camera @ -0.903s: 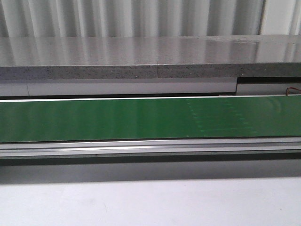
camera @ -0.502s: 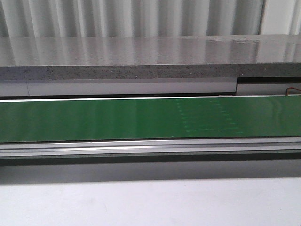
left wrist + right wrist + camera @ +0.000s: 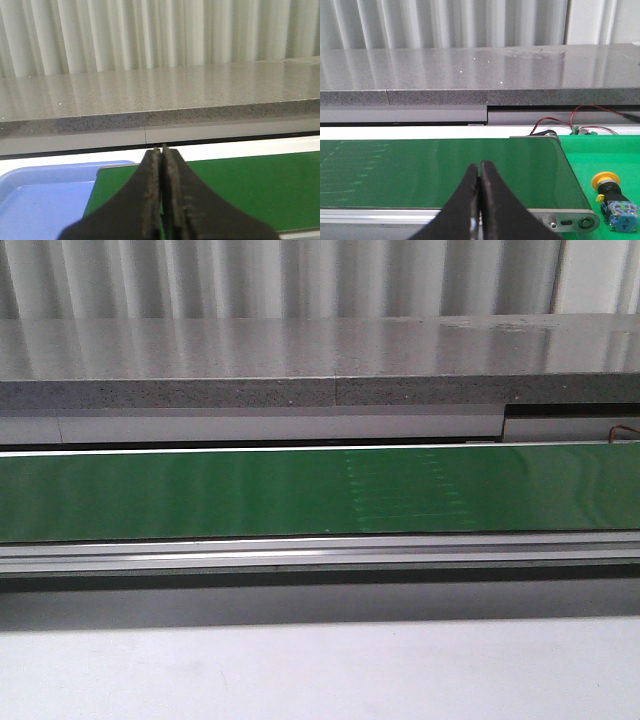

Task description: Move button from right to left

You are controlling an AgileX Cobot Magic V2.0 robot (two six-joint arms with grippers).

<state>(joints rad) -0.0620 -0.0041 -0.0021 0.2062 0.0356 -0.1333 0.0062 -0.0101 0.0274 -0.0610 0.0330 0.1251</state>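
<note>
Your right gripper [image 3: 479, 172] and left gripper [image 3: 163, 155] hung pressed together short of the green belt [image 3: 200, 490], nothing held. The button [image 3: 612, 192] lay untouched beyond the belt's right end. The reach hadn't begun; you'd need the right fingers spread first.

left claw [image 3: 162, 150] fingers pressed together, right claw [image 3: 479, 165] likewise, both empty

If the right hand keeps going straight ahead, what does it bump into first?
Probably the ledge behind the green belt, since the shut right hand points over the belt. The button sits off to the side, not in line.
</note>
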